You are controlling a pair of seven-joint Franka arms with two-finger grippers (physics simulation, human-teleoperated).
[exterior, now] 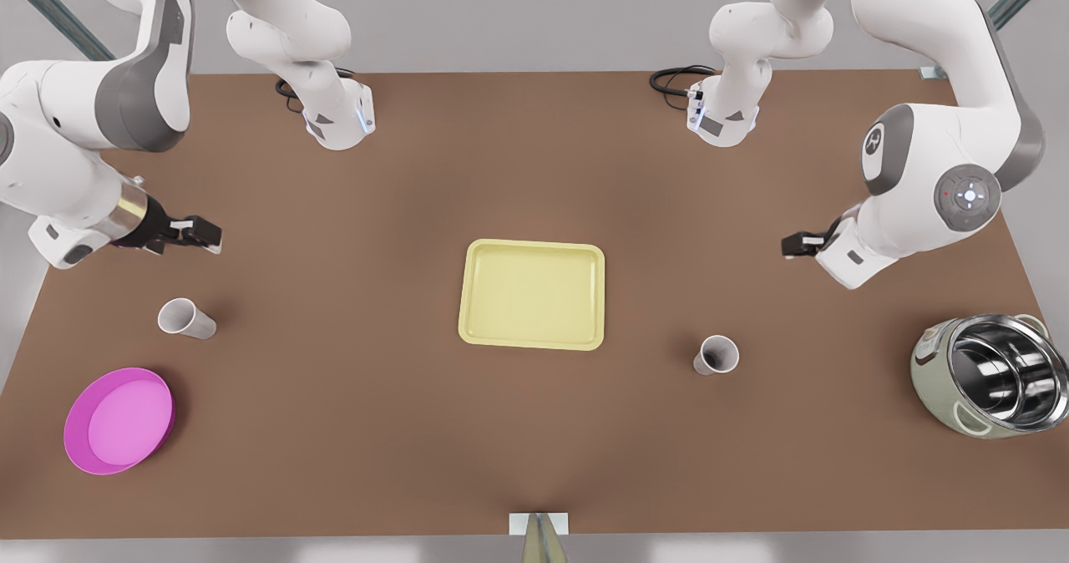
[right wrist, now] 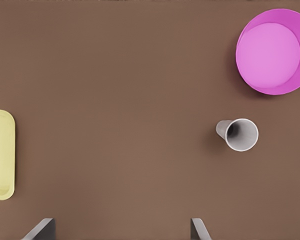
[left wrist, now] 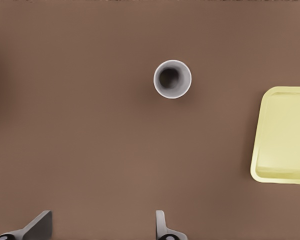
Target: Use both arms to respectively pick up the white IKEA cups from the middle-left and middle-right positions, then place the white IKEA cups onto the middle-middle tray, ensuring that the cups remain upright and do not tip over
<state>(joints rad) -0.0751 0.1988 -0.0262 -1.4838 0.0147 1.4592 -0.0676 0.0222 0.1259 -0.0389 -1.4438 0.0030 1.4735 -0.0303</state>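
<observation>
The brown table (exterior: 351,429) carried everything, and two white arms bent in over its far side. The arm on the front view's right (exterior: 935,170) bore the left gripper (exterior: 797,245), which hung above bare tabletop, well apart from the white cup (exterior: 716,354) below it; the left wrist view showed its fingers (left wrist: 161,226) spread wide, their bases cut off at the frame edge. The arm on the front view's left (exterior: 75,154) held the right gripper (exterior: 200,235) just beyond the other white cup (exterior: 185,318), fingers (right wrist: 197,229) likewise parted. The pale yellow tray (exterior: 531,294) lay between the cups, empty. The steel-lined pot (exterior: 990,375) seemingly tilted near the table's edge. The magenta plate (exterior: 119,419) sat near the second cup.
</observation>
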